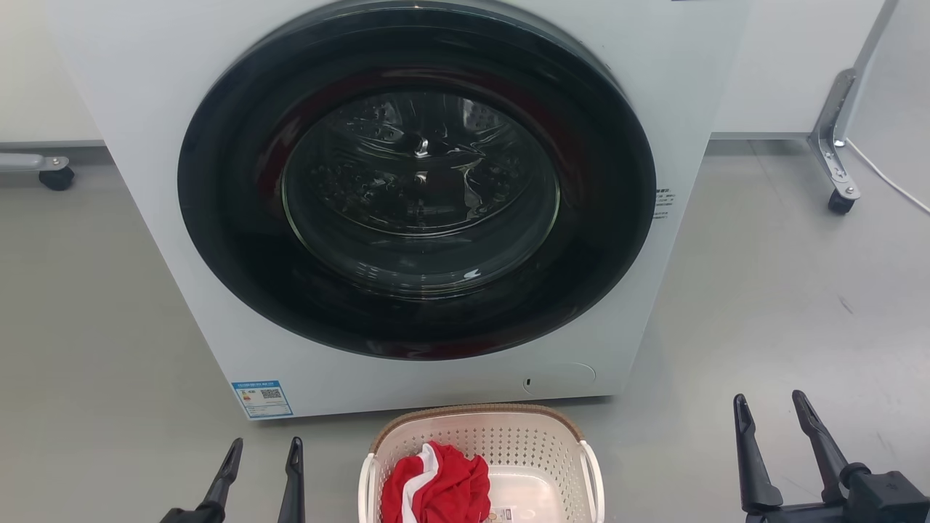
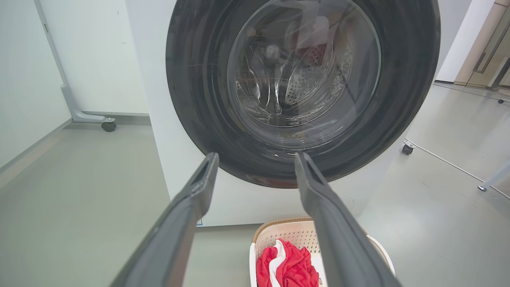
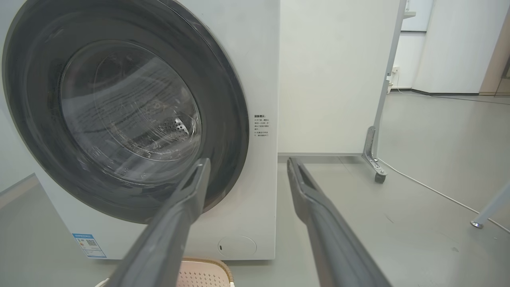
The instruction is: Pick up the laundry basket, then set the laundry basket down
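Note:
The laundry basket [image 1: 541, 454], cream-white and perforated with a brown woven-look rim, stands on the floor at the bottom centre of the head view, right in front of the washing machine. A red and white cloth [image 1: 436, 488] lies inside it. My left gripper [image 1: 264, 444] is open, to the left of the basket and apart from it. My right gripper [image 1: 770, 401] is open too, well to the right of the basket. The left wrist view shows the basket [image 2: 293, 235] low between my fingers; in the right wrist view its rim [image 3: 211, 265] peeks in at the bottom edge.
A white front-loading washing machine [image 1: 407, 196] with a shut round dark door stands just behind the basket. Wheeled panel feet sit on the grey floor at the far left [image 1: 54, 176] and far right [image 1: 841, 200]. A white cable [image 1: 890, 181] runs along the floor at right.

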You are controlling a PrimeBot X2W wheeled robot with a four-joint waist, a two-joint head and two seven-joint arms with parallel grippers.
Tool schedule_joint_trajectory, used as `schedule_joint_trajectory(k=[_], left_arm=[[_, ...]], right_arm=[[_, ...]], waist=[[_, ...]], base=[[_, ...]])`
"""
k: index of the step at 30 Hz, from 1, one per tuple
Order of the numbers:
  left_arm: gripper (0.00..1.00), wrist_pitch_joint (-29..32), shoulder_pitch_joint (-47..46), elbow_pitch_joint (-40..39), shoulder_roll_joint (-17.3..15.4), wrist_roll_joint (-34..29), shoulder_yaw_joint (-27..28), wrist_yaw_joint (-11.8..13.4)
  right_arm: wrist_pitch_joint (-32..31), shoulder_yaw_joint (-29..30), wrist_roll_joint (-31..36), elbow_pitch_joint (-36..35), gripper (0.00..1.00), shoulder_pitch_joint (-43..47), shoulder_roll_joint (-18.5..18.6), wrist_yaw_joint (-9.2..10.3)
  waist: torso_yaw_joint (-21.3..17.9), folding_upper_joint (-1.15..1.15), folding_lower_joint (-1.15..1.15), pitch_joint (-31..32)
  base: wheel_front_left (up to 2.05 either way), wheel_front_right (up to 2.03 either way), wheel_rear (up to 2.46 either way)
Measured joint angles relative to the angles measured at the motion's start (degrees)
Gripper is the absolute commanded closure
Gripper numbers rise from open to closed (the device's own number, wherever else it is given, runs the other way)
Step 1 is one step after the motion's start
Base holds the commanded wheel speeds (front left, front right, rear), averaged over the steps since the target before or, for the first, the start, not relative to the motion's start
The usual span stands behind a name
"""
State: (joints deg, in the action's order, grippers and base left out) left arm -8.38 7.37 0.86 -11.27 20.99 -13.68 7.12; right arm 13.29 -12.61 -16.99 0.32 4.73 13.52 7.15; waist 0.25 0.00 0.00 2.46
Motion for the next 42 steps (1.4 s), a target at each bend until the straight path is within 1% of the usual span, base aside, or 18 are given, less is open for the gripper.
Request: schedule_joint_trajectory(k=[6,7,11,14,18,30,40,42], left_arm=[[0.0,1.24,0.11,-0.67,0.73,-0.82,0.51,0.0],[1.0,1.32,0.11,-0.75,0.78,-1.04,0.59,0.0],[1.0,1.72,0.7,1.49,1.25,-0.88,0.1,-0.07],[1.0,1.75,1.03,1.92,1.45,-0.16,0.43,-0.2],[1.0,2.3,0.99,2.32,1.7,1.34,1.16,-0.64],[1.0,4.0,-0.07,3.77,2.53,10.96,3.52,-2.18],[1.0,5.35,-1.36,5.12,3.26,18.06,5.35,-3.61],[1.0,5.77,-1.41,5.48,3.35,19.08,5.7,-3.69]], right_arm=[[-0.88,0.63,1.27,-0.62,0.0,0.48,-0.47,0.0],[-1.14,0.73,1.42,-0.7,1.0,0.48,-0.56,0.0],[-1.16,0.19,1.41,1.55,1.0,1.38,-1.51,-0.03],[-1.48,0.53,1.01,1.94,1.0,1.74,-1.88,-0.16],[-2.08,1.35,-1.4,2.4,1.0,1.64,-2.09,-0.63],[-4.39,3.71,-10.9,3.98,1.0,0.42,-3.25,-2.27],[-6.31,5.7,-18.67,5.5,1.0,-0.75,-4.16,-3.69],[-6.75,6.14,-20.15,5.82,1.0,-0.76,-4.34,-3.74]], waist=[[0.05,0.01,0.0,-0.06],[0.05,0.01,0.0,-0.06],[0.05,0.01,0.0,-0.07],[0.04,0.0,0.0,-0.13],[0.03,0.01,0.0,-0.27],[-0.01,0.0,0.0,-0.56],[-0.04,0.0,0.0,-0.8],[-0.04,0.01,0.0,-0.84]], base=[[0.0,0.0,0.0],[0.0,0.0,0.0],[0.0,0.0,0.0],[0.0,0.0,0.0],[0.0,0.0,0.0],[0.0,0.0,0.0],[0.0,0.0,0.0],[0.0,0.0,0.0]])
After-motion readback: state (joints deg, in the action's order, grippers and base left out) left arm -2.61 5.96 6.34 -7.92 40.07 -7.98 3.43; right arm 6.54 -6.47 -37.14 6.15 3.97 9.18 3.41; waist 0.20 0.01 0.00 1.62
